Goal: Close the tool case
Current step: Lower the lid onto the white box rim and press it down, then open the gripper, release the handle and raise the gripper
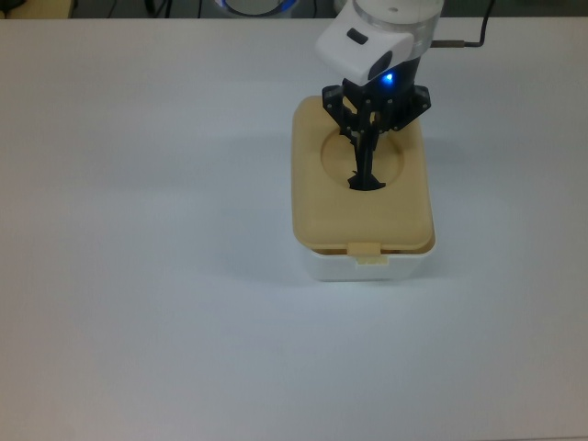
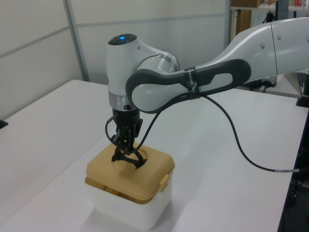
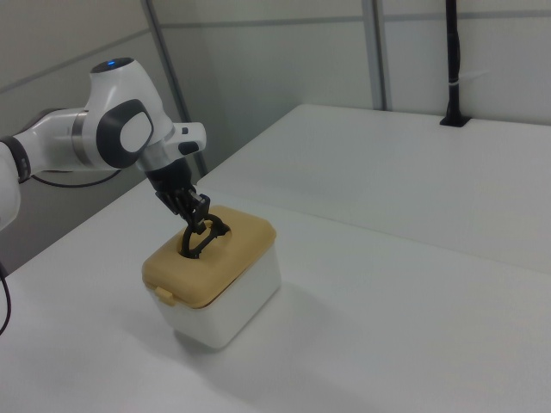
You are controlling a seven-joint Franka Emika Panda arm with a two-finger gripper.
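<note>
Lower left of the frame: the beige lid (image 3: 219, 249) sits on the white tub (image 3: 237, 301), gripper (image 3: 196, 237) pinching the black handle (image 3: 207, 237) in the lid's recess.

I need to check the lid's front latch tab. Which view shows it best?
The top view: the latch tab faces the camera, at the lid's near edge. The left view shows it side-on; the right view shows it partly.

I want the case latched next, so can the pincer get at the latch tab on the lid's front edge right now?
Probably yes, once it lets go: the pincer is shut on the black handle, and nothing stands around the latch tab of the beige lid.
</note>
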